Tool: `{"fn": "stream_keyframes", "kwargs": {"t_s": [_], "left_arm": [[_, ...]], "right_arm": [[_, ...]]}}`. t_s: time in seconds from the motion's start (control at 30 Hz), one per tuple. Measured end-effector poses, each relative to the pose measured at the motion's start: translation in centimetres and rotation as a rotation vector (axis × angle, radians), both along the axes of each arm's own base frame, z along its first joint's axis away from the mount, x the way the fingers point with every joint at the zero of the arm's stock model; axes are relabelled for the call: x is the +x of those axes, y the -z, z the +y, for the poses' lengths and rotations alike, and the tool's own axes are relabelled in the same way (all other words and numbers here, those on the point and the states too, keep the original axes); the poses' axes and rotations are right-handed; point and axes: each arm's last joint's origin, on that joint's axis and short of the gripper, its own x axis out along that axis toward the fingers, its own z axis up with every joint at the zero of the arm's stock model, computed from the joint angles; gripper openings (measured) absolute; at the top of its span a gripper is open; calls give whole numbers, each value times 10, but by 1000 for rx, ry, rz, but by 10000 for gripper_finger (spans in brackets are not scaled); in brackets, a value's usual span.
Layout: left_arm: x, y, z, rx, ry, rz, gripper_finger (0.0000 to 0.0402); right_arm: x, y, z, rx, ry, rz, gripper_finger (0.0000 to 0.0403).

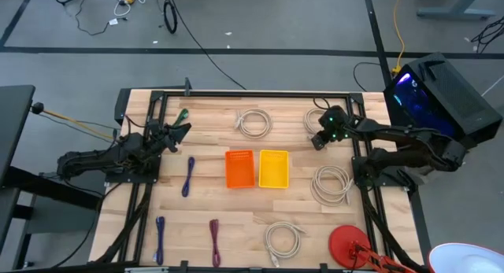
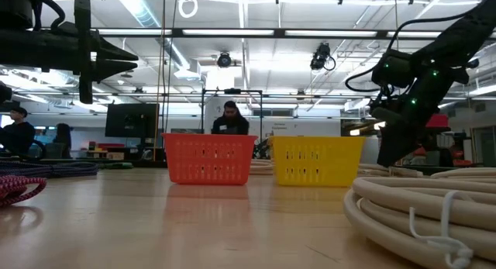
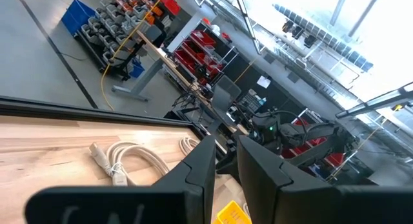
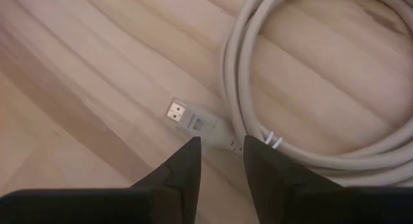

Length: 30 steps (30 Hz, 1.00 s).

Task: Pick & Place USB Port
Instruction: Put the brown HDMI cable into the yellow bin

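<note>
A white USB cable coil [image 1: 321, 118] lies flat on the table at the far right. Its plug [image 4: 178, 112] and plug body [image 4: 213, 128] lie beside the loop [image 4: 303, 82]. My right gripper [image 1: 319, 139] is open a little and points down over the plug body; its fingertips [image 4: 222, 153] stand on either side of it and touch nothing. It also shows in the low view [image 2: 395, 145]. My left gripper [image 1: 178, 131] is held up in the air at the table's left, slightly open and empty. An orange basket [image 1: 240, 168] and a yellow basket [image 1: 273, 168] stand mid-table.
More white coils lie at the far middle [image 1: 253, 122], at the right [image 1: 331, 184] and at the near middle [image 1: 282, 237]. Purple cables lie at the left [image 1: 189, 176] and near the front [image 1: 160, 234] [image 1: 214, 237]. A red object [image 1: 346, 245] lies at the near right. A person [image 2: 230, 118] sits beyond the table.
</note>
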Motion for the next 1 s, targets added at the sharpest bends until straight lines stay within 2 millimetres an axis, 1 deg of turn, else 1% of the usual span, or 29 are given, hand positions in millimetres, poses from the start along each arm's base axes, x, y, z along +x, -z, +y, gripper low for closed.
{"fn": "stream_keyframes", "kwargs": {"t_s": [0.1,0.23,0.37,0.57,0.7,1.0], "left_arm": [[0,0,0,0,0,0,69],[0,0,0,1,0,0,69],[0,0,0,2,0,1,69],[0,0,0,2,0,1,69],[0,0,0,2,-1,1,69],[0,0,0,0,-8,1,69]], "right_arm": [[1,-2,-1,7,6,-14,121],[9,-16,-8,-69,0,-55,121],[9,-25,-17,-148,16,-12,121],[4,-16,-23,-103,8,55,121],[9,-10,-25,-54,-20,21,121],[17,10,-26,17,-68,82,121]]}}
